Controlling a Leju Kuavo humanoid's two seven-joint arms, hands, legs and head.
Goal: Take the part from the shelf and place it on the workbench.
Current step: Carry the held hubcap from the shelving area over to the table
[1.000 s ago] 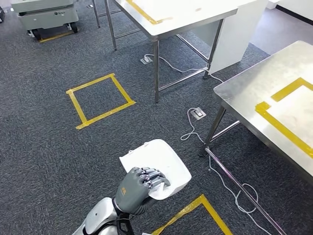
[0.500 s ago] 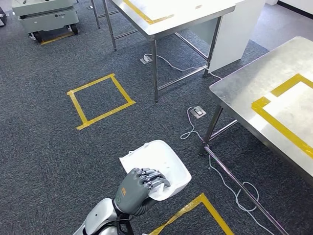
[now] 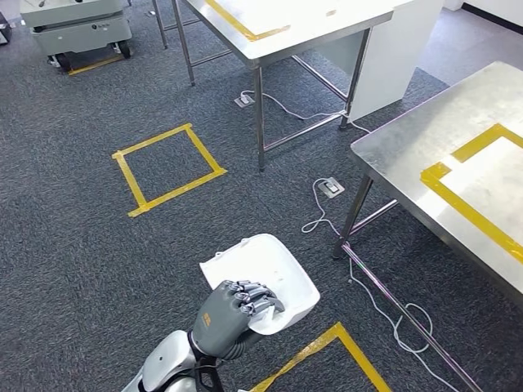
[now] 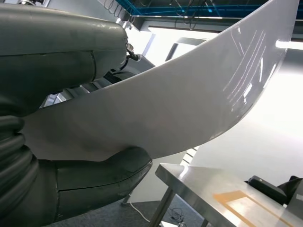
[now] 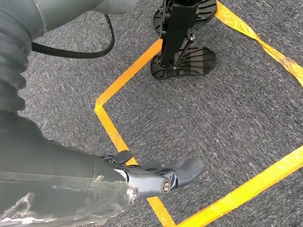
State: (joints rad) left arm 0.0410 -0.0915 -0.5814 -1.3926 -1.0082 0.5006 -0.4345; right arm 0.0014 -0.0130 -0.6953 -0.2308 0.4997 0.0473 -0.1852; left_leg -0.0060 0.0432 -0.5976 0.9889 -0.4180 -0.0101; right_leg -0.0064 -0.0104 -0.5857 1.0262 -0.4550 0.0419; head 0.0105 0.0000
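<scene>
The part (image 3: 271, 265) is a white, curved plastic shell. My left hand (image 3: 231, 314) grips its near edge low in the head view and holds it over the carpet. In the left wrist view the part (image 4: 185, 104) arches across the picture, with the thumb (image 4: 100, 177) pressed under it. The steel workbench (image 3: 400, 155), marked with yellow tape, stands to the right, a short way beyond the part. My right hand (image 5: 153, 175) hangs over the floor with its fingers stretched out and nothing in them.
A second steel table (image 3: 296, 33) stands ahead. White cables (image 3: 320, 216) and a floor socket (image 3: 333, 189) lie between the tables. Yellow tape squares (image 3: 167, 167) mark the carpet. A grey wheeled cart (image 3: 77, 28) is at the far left.
The whole picture has shifted a little, so the workbench on the right now sits slightly further left in view. My left hand keeps the same hold on the part.
</scene>
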